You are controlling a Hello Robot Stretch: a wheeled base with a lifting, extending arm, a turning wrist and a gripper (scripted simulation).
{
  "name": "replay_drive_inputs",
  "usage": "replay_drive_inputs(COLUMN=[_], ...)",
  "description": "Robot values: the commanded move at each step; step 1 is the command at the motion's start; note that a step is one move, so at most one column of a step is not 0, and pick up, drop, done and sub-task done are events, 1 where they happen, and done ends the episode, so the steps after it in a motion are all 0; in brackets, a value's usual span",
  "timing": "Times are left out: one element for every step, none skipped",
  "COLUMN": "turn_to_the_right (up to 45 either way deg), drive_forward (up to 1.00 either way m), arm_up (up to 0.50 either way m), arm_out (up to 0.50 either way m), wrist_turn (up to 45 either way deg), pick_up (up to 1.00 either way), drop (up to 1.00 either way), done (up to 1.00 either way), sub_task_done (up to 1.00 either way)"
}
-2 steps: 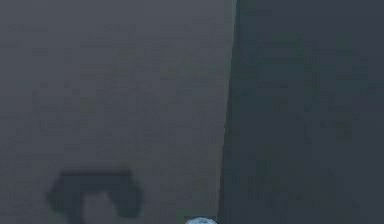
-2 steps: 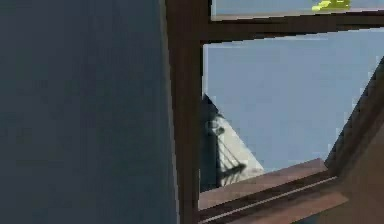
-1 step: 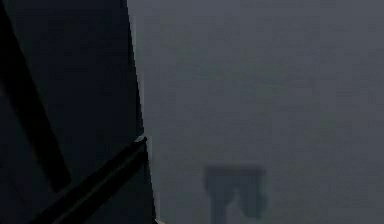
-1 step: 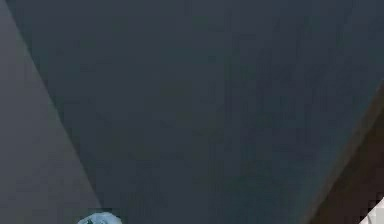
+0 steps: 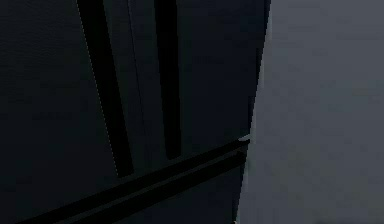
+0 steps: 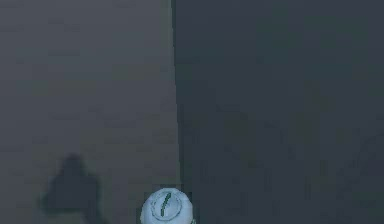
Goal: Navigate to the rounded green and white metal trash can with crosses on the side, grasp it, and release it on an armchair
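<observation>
A small rounded white thing with green marks (image 6: 165,207) sits at the bottom edge of the arm side view, just left of the middle. It is the robot's own arm, though only its top part is in the picture. Bare grey wall lies behind it.
A large dark panel (image 5: 120,100) stands very close ahead in the forward view, with two darker upright strips and a slanted ledge (image 5: 170,172) low down. A grey wall (image 5: 320,110) is at its right. In the arm side view a lighter wall (image 6: 85,90) meets a darker wall (image 6: 280,100).
</observation>
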Motion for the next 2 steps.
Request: replay_drive_inputs(turn_to_the_right=[0.0, 0.0], drive_forward=[0.00, 0.00], arm_up=[0.16, 0.00], arm_out=[0.00, 0.20], wrist_turn=[0.0, 0.0], pick_up=[0.00, 0.00], drop=[0.00, 0.00], done=[0.00, 0.00], sub_task_done=[0.00, 0.00])
